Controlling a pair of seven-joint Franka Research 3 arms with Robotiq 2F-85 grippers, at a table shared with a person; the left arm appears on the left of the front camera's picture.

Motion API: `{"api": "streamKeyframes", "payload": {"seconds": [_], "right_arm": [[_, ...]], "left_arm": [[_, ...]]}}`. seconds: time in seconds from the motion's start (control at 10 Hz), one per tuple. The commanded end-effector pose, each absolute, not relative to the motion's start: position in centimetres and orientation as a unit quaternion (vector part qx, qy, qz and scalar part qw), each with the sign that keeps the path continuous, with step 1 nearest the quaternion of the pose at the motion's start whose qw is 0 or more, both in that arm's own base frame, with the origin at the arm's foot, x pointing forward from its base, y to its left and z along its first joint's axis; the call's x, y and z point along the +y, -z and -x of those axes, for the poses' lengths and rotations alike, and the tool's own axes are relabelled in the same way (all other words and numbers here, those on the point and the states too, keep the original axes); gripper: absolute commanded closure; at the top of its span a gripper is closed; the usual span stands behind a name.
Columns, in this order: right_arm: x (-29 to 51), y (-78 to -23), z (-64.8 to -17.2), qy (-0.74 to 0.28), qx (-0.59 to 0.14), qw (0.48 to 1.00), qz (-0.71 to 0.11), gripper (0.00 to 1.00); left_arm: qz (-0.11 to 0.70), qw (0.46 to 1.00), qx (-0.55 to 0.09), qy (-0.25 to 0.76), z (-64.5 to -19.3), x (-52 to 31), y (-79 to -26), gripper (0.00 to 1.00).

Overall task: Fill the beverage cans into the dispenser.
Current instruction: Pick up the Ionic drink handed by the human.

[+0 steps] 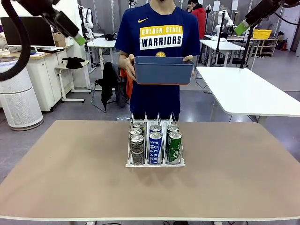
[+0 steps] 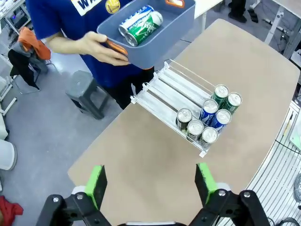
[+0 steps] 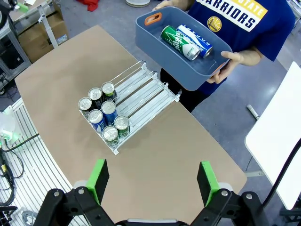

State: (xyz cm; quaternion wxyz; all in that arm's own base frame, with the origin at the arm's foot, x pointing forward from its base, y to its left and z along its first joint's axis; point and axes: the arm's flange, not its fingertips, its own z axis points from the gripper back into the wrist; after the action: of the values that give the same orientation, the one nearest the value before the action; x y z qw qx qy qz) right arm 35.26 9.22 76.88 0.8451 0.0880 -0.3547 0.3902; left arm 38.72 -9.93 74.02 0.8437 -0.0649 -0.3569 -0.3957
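Tan table (image 1: 70, 178) with a person (image 1: 157, 37) in a blue shirt standing at the far edge. Both of the person's hands hold a blue-grey tub (image 1: 163, 70) at chest height, off the table, one hand (image 3: 233, 63) at each short end. Inside the tub lie two beverage cans on their sides, touching - a green can (image 3: 176, 40) and a blue can (image 3: 195, 40).

The dispenser (image 1: 154, 164) sits mid-table, just in front of the person, below the tub. It holds seven upright cans bunched at the robot-side end: three dark grey cans (image 1: 137, 150) in the left lane, two blue POCARI SWEAT cans (image 1: 155, 145) in the middle lane, two green cans (image 1: 174, 146) in the right lane. The far parts of all lanes are bare.

Left gripper (image 2: 150, 181) is high above the table's left side, jaws wide apart, nothing between them. Right gripper (image 3: 153, 181) is high on the right side - jaws also wide apart, holding nothing.
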Motion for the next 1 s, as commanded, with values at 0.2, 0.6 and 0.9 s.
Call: {"api": "streamKeyframes", "payload": {"seconds": [0.2,0.6,0.9], "right_arm": [[9.26,-76.88,-35.24,-0.390,-0.355,0.845,-0.088,0.00],[9.26,-76.88,-35.24,-0.390,-0.355,0.845,-0.088,0.00],[9.26,-76.88,-35.24,-0.390,-0.355,0.845,-0.088,0.00]], "left_arm": [[0.064,0.853,-0.321,0.407,-39.00,-10.12,-74.63,0.00],[0.060,0.844,-0.350,0.402,-38.64,-10.29,-75.55,0.00],[0.060,0.844,-0.350,0.402,-38.64,-10.29,-75.55,0.00]]}}
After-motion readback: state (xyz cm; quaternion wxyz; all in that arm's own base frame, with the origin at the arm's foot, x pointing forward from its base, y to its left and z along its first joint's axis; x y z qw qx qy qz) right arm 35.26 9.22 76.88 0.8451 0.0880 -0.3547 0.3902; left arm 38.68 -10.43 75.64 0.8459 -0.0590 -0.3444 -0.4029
